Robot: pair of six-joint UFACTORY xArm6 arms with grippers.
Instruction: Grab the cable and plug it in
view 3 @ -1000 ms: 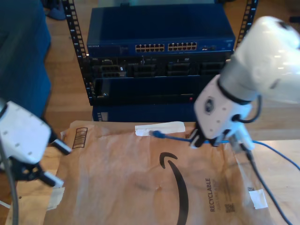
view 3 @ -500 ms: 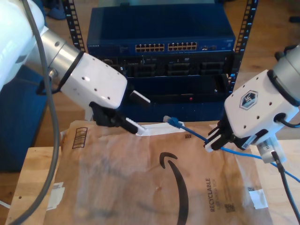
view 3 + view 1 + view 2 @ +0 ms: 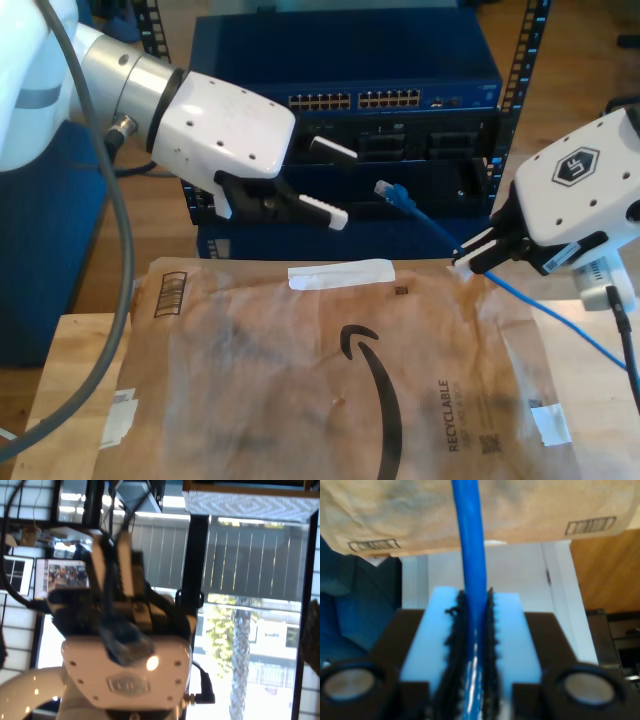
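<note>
The cable is clamped between the pale blue pads of my second gripper, whose jaws are pressed together on it with the blue line running straight out between them. In the exterior view this gripper is seen at the view's right, raised above the brown paper mailer. From its jaws the cable rises toward the view's left and ends in a small blue plug, held in the air in front of the rack of network gear. Behind the jaws, the rest of the cable trails down toward the exterior view's right edge.

My first gripper is seen at the exterior view's left, above the mailer, with its two white fingers set apart and nothing between them. The plug lies just beyond its fingertips, not touching them. From the first wrist view, the other gripper's fingers and a blurred blue plug are seen head-on.
</note>
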